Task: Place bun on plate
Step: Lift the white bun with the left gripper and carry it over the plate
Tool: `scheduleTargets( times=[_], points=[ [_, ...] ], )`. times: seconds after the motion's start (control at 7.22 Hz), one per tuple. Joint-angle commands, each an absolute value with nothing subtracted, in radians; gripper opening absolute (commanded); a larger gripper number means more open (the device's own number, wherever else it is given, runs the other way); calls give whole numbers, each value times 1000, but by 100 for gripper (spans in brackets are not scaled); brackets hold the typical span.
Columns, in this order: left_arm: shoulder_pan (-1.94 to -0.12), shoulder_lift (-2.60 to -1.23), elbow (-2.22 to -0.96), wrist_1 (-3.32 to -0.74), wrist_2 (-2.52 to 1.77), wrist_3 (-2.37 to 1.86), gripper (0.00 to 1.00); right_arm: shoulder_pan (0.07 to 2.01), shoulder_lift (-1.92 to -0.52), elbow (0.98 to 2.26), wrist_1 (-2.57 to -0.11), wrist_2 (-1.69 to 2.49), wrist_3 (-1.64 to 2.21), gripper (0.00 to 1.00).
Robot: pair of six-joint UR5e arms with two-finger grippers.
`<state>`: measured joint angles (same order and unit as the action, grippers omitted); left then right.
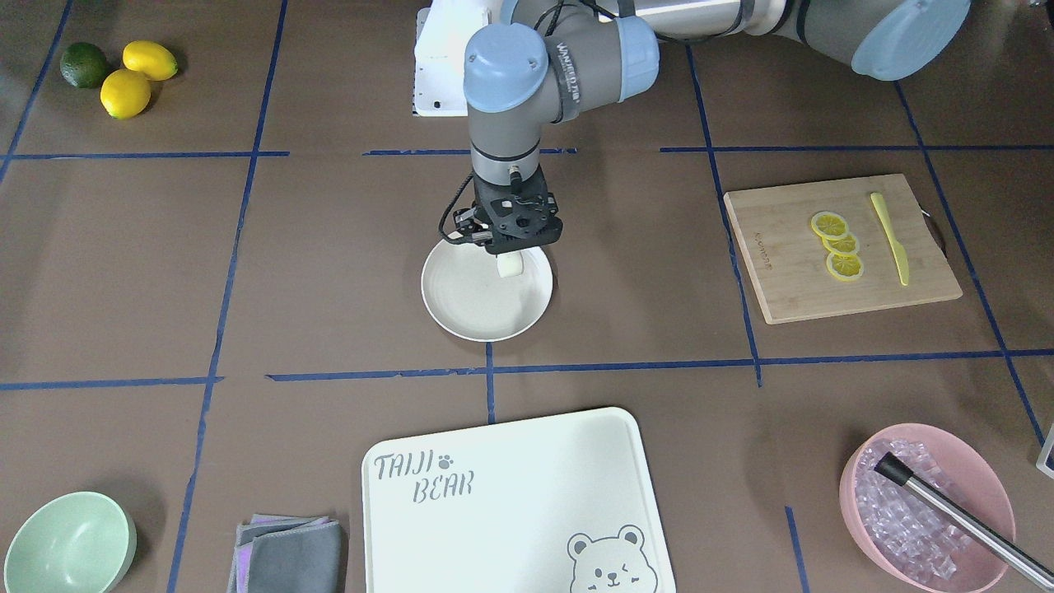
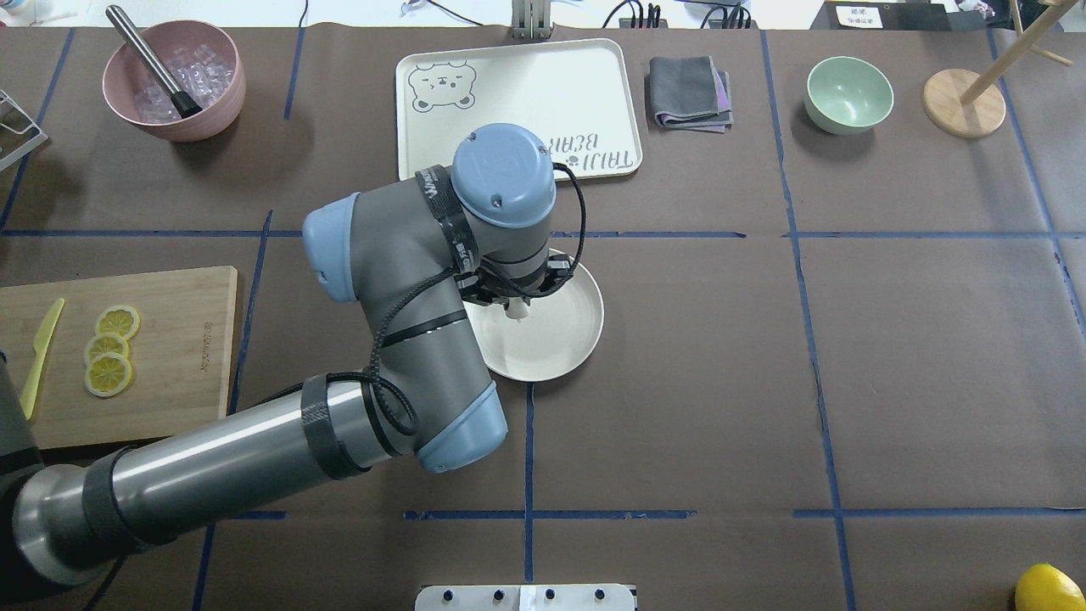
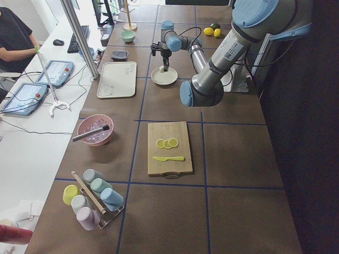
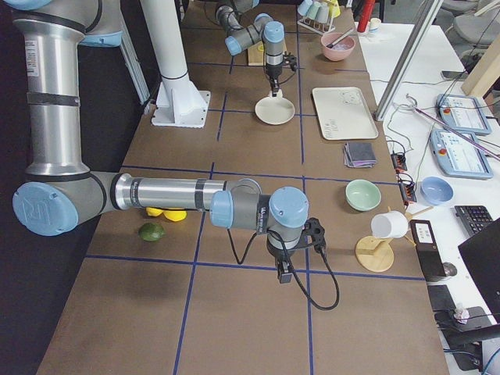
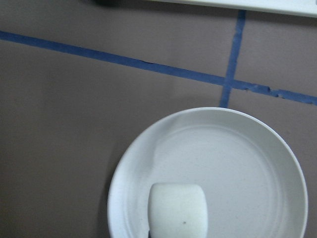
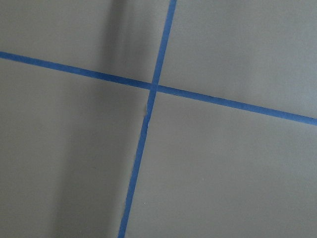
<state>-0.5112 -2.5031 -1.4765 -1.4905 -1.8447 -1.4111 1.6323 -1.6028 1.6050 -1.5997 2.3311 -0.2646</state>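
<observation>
A small white bun (image 1: 511, 265) hangs just over the far side of the round cream plate (image 1: 461, 305), and my left gripper (image 1: 510, 256) is holding it, pointing straight down. In the left wrist view the bun (image 5: 178, 210) fills the bottom centre above the plate (image 5: 247, 158); the fingers are out of that frame. From overhead the arm covers most of the bun (image 2: 517, 311) and part of the plate (image 2: 570, 339). My right gripper (image 4: 286, 273) hovers over bare table far from the plate, seen only from the side. I cannot tell whether it is open or shut.
A wooden cutting board (image 1: 782, 272) with lemon slices (image 1: 837, 245) and a yellow knife (image 1: 891, 239) lies on my left side. The bear-printed board (image 1: 510, 486), a pink ice bowl (image 1: 930, 430), a green bowl (image 1: 70, 543), a folded cloth (image 1: 288, 556) and whole lemons (image 1: 128, 91) stand around.
</observation>
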Motion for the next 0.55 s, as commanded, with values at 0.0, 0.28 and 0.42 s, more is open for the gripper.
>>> scheduleTargets(
  times=[0.0,0.28,0.42],
  points=[
    [-486,-2526,-1370,-1593,-1816,-1420,30,1637,-1605,1589,-1565,2333,-239,100],
    [-485,-2530,-1324,-1647,-1816,-1419,30,1637,-1603,1591,-1565,2335,-239,100],
    [-485,-2528,-1321,-1647,-1816,-1416,32,1635,-1603,1589,-1565,2335,-239,100]
  ],
)
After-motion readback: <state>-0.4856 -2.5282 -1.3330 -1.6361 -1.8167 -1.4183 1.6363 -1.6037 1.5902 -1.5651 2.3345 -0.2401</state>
